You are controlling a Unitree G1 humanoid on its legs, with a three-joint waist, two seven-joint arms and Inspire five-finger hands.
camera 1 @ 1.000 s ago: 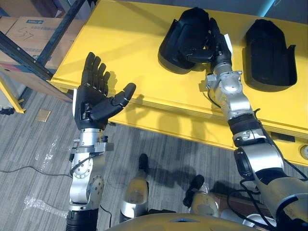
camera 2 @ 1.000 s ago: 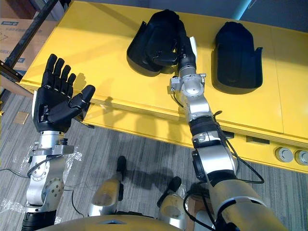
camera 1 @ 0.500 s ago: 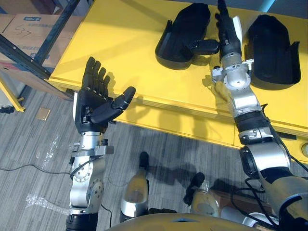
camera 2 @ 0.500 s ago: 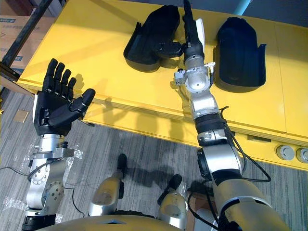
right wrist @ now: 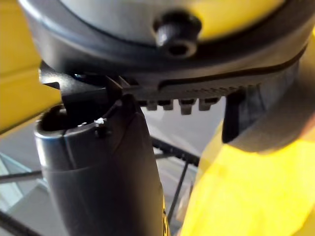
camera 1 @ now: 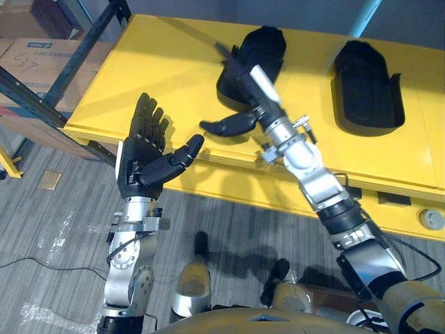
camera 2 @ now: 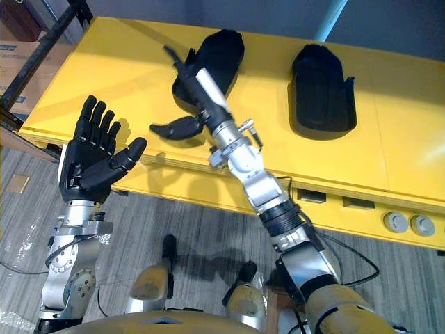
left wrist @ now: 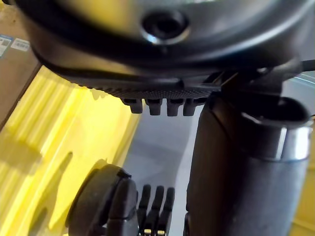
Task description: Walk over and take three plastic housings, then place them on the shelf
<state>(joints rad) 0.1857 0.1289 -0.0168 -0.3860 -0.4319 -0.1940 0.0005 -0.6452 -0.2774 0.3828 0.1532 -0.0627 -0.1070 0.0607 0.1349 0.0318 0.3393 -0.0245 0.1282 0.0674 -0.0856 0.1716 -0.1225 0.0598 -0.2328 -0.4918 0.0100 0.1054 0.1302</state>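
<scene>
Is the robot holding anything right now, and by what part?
Nothing is gripped. The right hand lies straight-fingered over the left housing; the left hand is open, empty.

Black left housing (camera 1: 268,52), black right housing (camera 1: 367,87): well apart on yellow table (camera 1: 160,62).

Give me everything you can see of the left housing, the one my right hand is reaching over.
The left housing is a black, matte, plastic-looking shell, elongated and rounded at its far end, apparently hollow side up. It lies flat on the yellow table, well apart from the second housing to its right. The right hand stretches across its near left part with fingers straight and thumb spread. Whether the hand touches it cannot be told.
</scene>
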